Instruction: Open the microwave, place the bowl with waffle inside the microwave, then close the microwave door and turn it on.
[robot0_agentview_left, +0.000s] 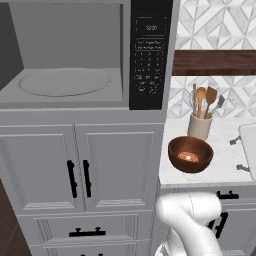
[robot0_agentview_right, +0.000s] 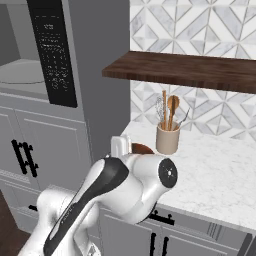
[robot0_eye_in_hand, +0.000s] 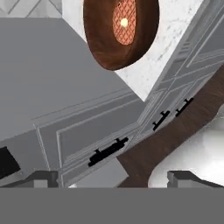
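The microwave (robot0_agentview_left: 65, 55) is built in above grey cabinets, and its grey cavity and round turntable (robot0_agentview_left: 64, 81) are exposed. The microwave door stands open, out of view. The black keypad panel (robot0_agentview_left: 150, 50) (robot0_agentview_right: 52, 55) is to the right of the cavity. The reddish-brown bowl (robot0_agentview_left: 187, 167) sits on the marble counter near its left front corner, holding the orange waffle (robot0_agentview_left: 188, 156). In the hand view the bowl (robot0_eye_in_hand: 105, 48) and waffle (robot0_eye_in_hand: 124, 19) lie at the top, well away from my gripper (robot0_eye_in_hand: 113, 179), which is open and empty. My arm hides most of the bowl (robot0_agentview_right: 144, 148) in the right base view.
A beige utensil crock (robot0_agentview_left: 200, 126) (robot0_agentview_right: 167, 137) with wooden spoons stands just behind the bowl. A dark wooden shelf (robot0_agentview_right: 185, 70) hangs over the marble counter (robot0_agentview_left: 220, 160). A white object (robot0_agentview_left: 248, 150) sits at the counter's right edge. Grey cabinet doors with black handles (robot0_agentview_left: 79, 177) are below.
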